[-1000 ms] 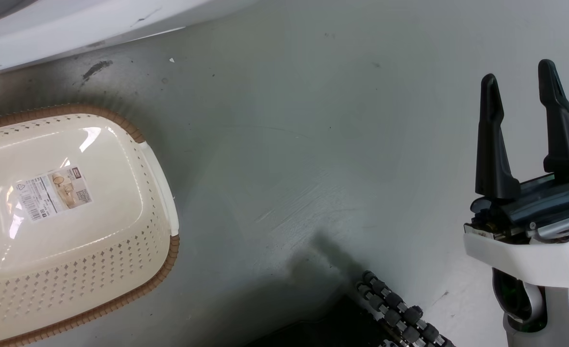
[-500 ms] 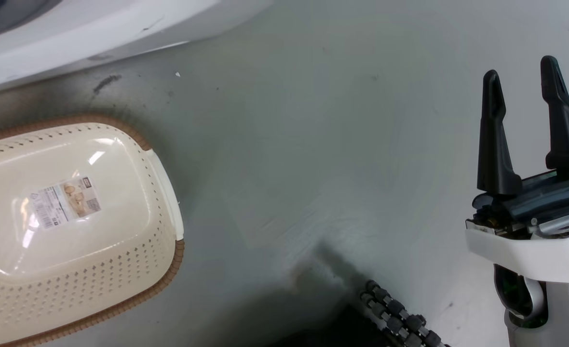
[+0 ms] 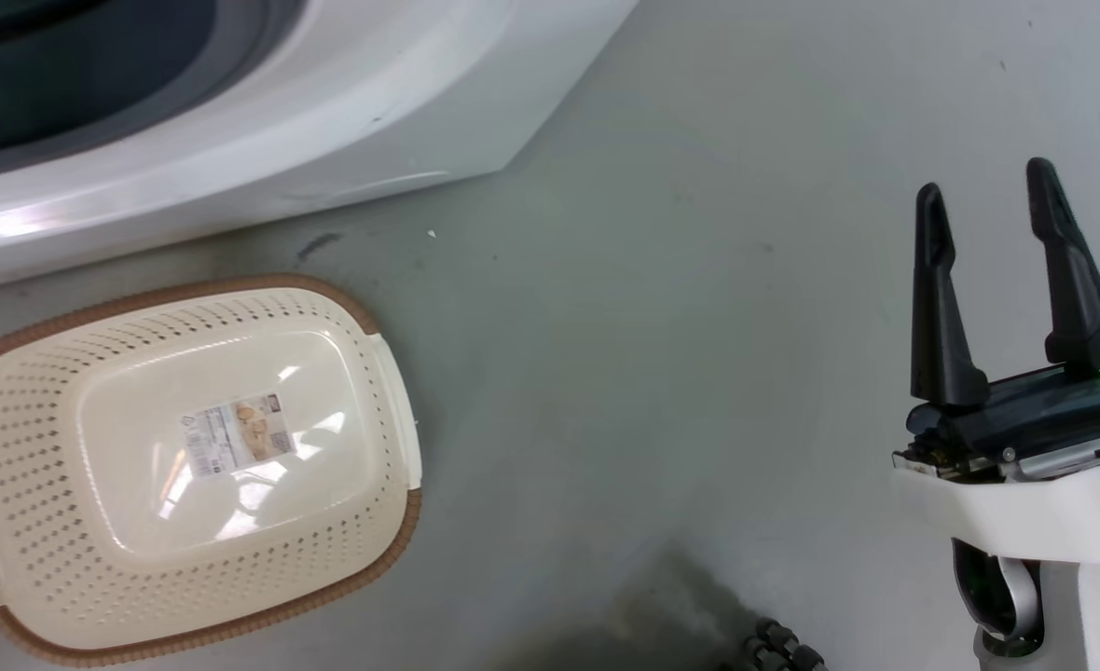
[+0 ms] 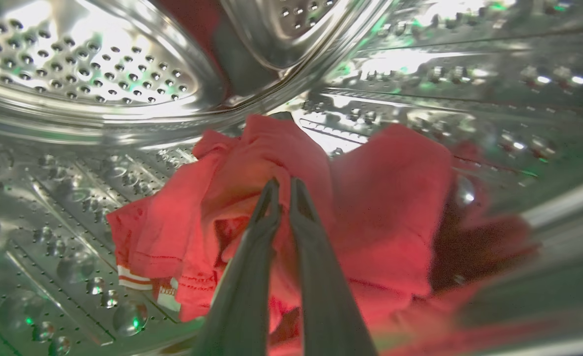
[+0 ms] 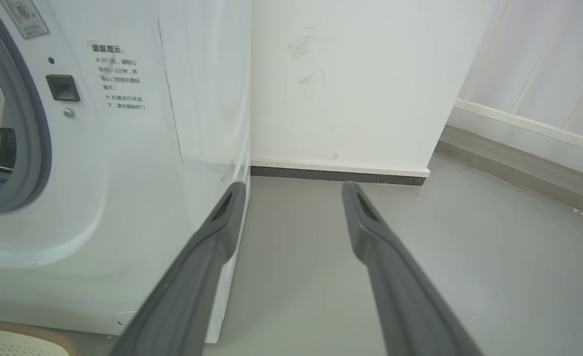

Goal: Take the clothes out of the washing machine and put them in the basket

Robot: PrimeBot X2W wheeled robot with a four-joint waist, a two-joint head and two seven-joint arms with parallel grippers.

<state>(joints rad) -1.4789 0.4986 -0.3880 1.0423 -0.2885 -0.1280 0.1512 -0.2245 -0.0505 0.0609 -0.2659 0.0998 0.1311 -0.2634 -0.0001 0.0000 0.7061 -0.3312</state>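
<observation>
Zero items in basket (image 3: 37, 391) yet; it sits just in front of washing machine (image 3: 373, 102). L gripper (image 4: 281, 185) clenched on clothes (image 4: 385, 207) inside machine; R gripper (image 3: 983, 182) spread, idle beside it.

The place looks like a plain laundry corner of a utility or test room, not a furnished home. A white front-loading washing machine (image 5: 123, 173) stands directly on a bare, scuffed grey floor (image 3: 653, 326). Next to it is a marked white wall (image 5: 346, 89) with a dark skirting strip (image 5: 336, 174). A printed notice (image 5: 118, 76) in Chinese is stuck on the machine's front. Red clothes (image 4: 385, 198) lie in its perforated steel drum (image 4: 99, 64). A cream plastic basket (image 3: 37, 391) sits on the floor near the machine's foot.
</observation>
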